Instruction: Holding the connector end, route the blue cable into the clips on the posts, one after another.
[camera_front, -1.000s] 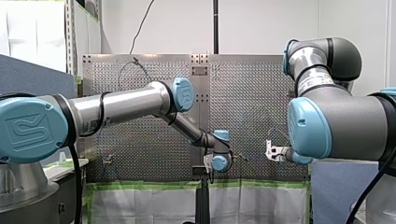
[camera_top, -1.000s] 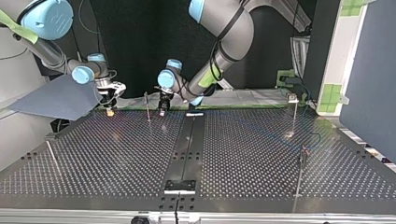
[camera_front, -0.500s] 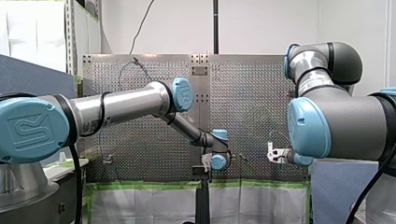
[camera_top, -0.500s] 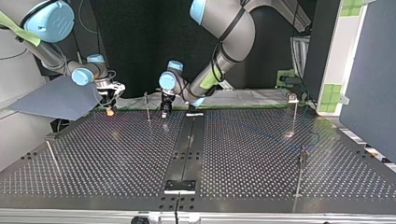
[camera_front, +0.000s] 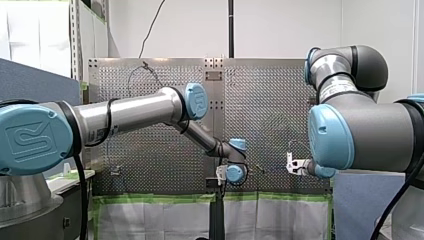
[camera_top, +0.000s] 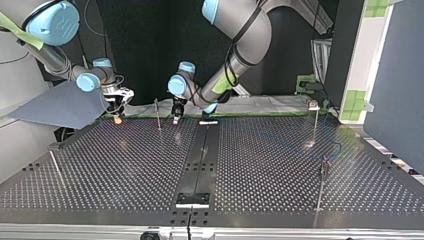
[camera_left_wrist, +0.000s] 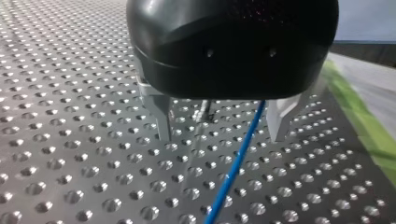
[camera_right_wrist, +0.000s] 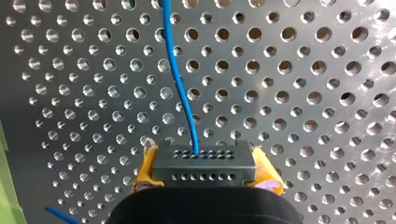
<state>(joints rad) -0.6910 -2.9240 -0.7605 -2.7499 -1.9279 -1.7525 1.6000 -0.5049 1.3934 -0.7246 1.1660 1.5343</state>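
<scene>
Top view: post (camera_top: 158, 114) beside my left gripper (camera_top: 176, 118).

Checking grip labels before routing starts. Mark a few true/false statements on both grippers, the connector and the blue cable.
1. My right gripper is shut on the black connector. True.
2. My left gripper is clamped on the blue cable. False: its fingers stand open, and the cable runs loose between them.
3. The cable comes out of the connector's holed face and runs ahead over the perforated table. True.
4. My right gripper's pads are black. False: the pads are yellow.
</scene>
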